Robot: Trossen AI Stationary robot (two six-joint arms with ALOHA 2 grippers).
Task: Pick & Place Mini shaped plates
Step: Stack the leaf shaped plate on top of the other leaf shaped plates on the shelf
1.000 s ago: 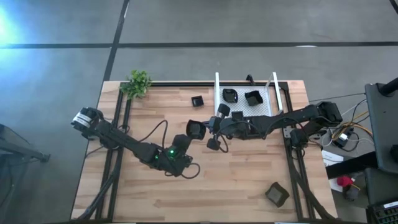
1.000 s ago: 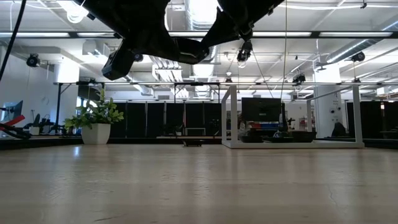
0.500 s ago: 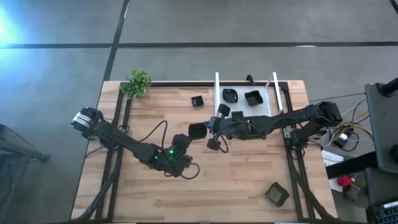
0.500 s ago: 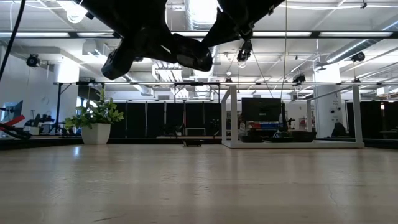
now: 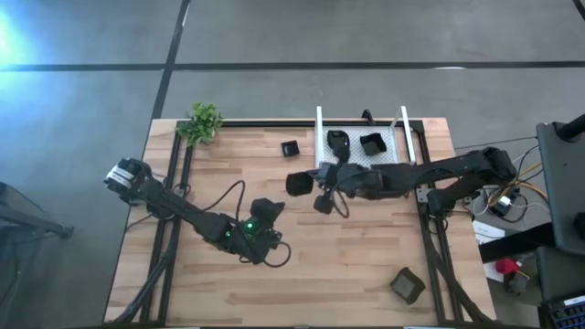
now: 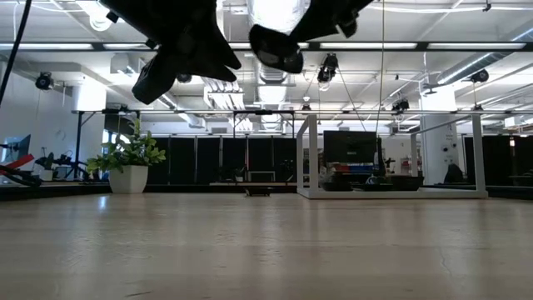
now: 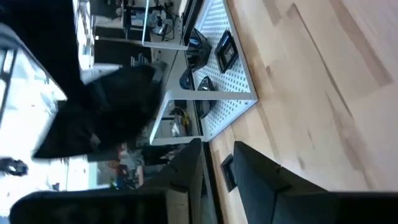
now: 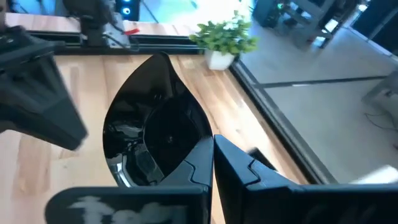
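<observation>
A black, glossy, leaf-shaped mini plate (image 5: 296, 183) hangs above the middle of the table, with my right gripper (image 5: 312, 185) shut on it. It fills the right wrist view (image 8: 158, 130) and shows high up in the low view (image 6: 278, 47). My left gripper (image 5: 271, 206) stands open just left of it, touching nothing, its fingers apart in the left wrist view (image 7: 217, 148). Several more plates lie in the white tray (image 5: 402, 137) at the far right. One plate (image 5: 291, 147) rests on the wood left of the tray, and another (image 5: 407, 285) lies at the near right. My right gripper pinches the plate's rim (image 8: 200, 148) at the end opposite its pointed tip (image 8: 162, 57). One finger lies on the hollow inner face and the other on the outside. The fingers come from the table's right, slanting slightly down. The plate is lifted clear, on edge.
A small potted plant (image 5: 201, 122) stands at the far left corner. The white tray's upright walls (image 6: 310, 154) rise at the far right. Bare wood lies across the near half of the table (image 5: 329, 274). Dark rails (image 5: 174, 164) run along both sides.
My left gripper has opened and let go of the leaf-shaped plate, and its wrist has rolled. My right gripper, which stays shut on the plate, has risen and carried it a little toward the tray, so the plate now hangs apart from my left gripper.
</observation>
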